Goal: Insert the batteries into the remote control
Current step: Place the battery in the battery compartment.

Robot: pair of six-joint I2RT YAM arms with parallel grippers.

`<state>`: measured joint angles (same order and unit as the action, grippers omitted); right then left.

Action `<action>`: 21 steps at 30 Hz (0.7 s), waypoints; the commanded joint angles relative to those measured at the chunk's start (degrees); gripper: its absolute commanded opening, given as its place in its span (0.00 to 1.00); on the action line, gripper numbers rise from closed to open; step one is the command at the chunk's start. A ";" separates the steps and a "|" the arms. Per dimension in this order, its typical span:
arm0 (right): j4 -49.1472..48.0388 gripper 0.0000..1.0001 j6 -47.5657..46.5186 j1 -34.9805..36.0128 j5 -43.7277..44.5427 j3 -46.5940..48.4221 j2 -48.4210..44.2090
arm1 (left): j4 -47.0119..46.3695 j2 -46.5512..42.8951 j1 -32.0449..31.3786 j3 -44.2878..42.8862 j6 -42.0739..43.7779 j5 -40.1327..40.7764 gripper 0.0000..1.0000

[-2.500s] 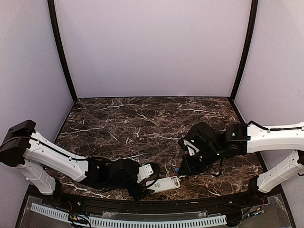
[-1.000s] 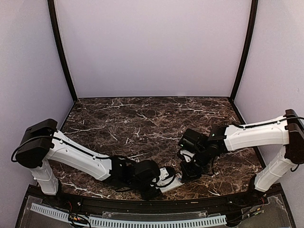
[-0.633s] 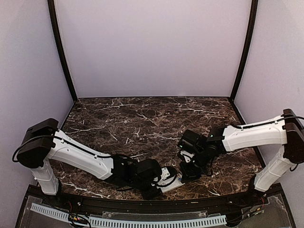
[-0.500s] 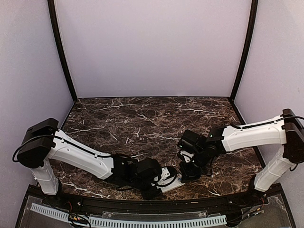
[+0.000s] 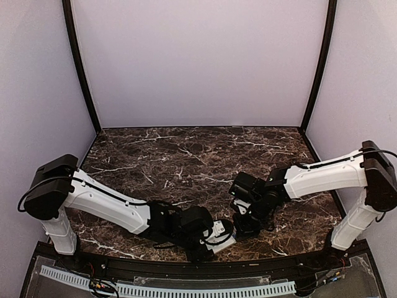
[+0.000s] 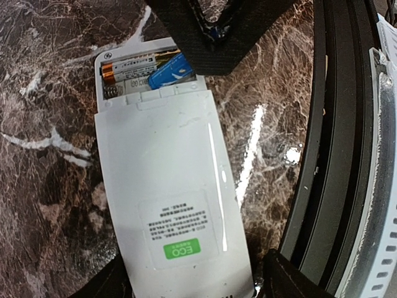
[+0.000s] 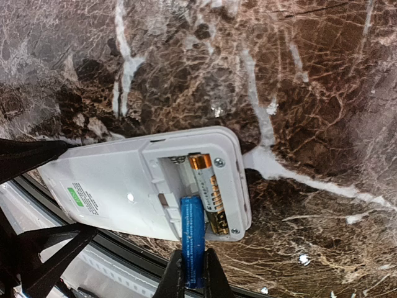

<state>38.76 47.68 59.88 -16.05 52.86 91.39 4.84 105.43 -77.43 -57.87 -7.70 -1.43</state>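
The white remote control (image 6: 167, 186) lies back-up on the marble table with its battery bay open; it also shows in the right wrist view (image 7: 118, 186) and the top view (image 5: 222, 234). A gold-and-black battery (image 7: 211, 194) lies in the bay's far slot. My right gripper (image 7: 193, 273) is shut on a blue battery (image 7: 193, 239), whose front end rests tilted in the near slot. In the left wrist view the blue battery (image 6: 169, 69) leans beside the gold one (image 6: 131, 64). My left gripper (image 6: 192, 288) straddles the remote's other end, one finger on each long side.
The black front rail of the table (image 6: 335, 124) runs close beside the remote, with a white slotted cable duct (image 5: 167, 288) beyond it. Grey walls enclose the table at the back and sides.
My left arm has reached right and straddled the remote's end. My right gripper has come down with the blue battery, bringing it to the open bay.
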 commanded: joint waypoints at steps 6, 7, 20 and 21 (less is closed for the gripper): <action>-2.00 0.00 -0.86 -0.65 1.62 1.37 2.09 | 5.54 4.31 -0.44 1.50 -1.44 -1.08 0.66; -2.21 0.00 -0.98 -0.75 1.81 1.39 2.13 | 5.42 4.37 -0.44 1.45 -1.44 -1.04 0.65; -7.97 0.00 -0.38 -1.04 3.71 -0.18 4.14 | 5.02 5.46 -0.18 1.43 -1.11 -2.95 0.52; -8.14 0.00 -0.36 -1.01 4.00 -0.13 4.25 | 5.01 5.53 -0.18 1.39 -1.14 -3.04 0.53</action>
<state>36.47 47.22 59.13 -14.96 53.28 93.38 4.38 106.02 -77.38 -58.17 -8.62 0.54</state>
